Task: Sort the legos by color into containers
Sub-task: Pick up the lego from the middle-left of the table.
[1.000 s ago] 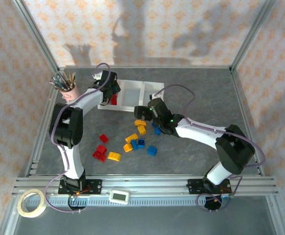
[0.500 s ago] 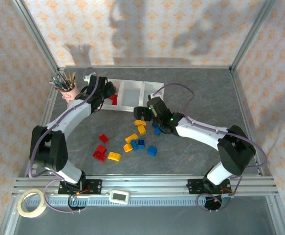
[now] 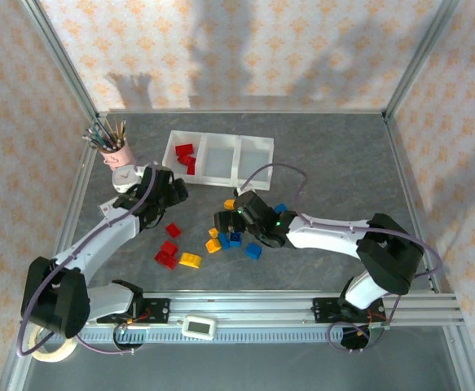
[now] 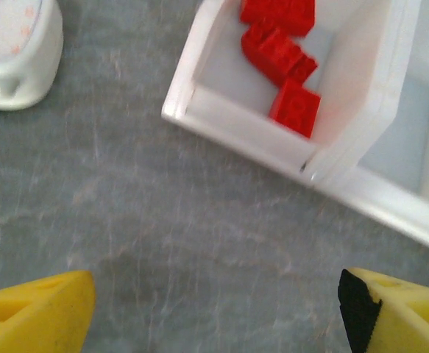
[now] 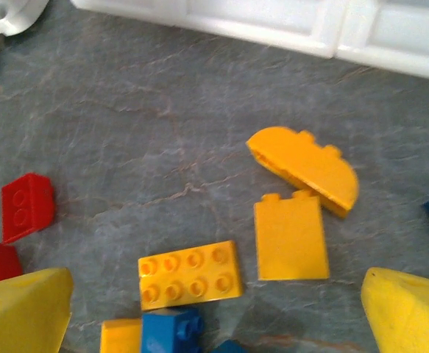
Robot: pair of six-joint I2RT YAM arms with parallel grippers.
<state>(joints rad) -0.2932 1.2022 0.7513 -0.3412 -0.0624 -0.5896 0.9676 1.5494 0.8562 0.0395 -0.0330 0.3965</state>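
The left claw [image 3: 169,189] hangs spread over the table [image 3: 327,163] just near of the tray [image 3: 219,160], with nothing between its yellow fingers [image 4: 34,309]. A few red bricks [image 4: 280,55] lie in the tray's left compartment; the other two look bare. The right claw [image 5: 218,316] is spread wide too and holds nothing, low over the loose pile [image 3: 221,240] in the middle of the table (reds to the left, yellow-orange and blue mixed to the right). Just ahead of it lie a yellow eight-stud brick [image 5: 190,272], a smooth orange block [image 5: 291,239] and a half-round orange piece [image 5: 302,165] touching the block's far edge.

These bricks are probably light, hard and stiff, so a firm pinch should not hurt them, though their glossy sides may slip. The eight-stud brick looks easiest: pinch across its two long flat sides, low down. The half-round piece is best taken by its flat faces, not its curve.
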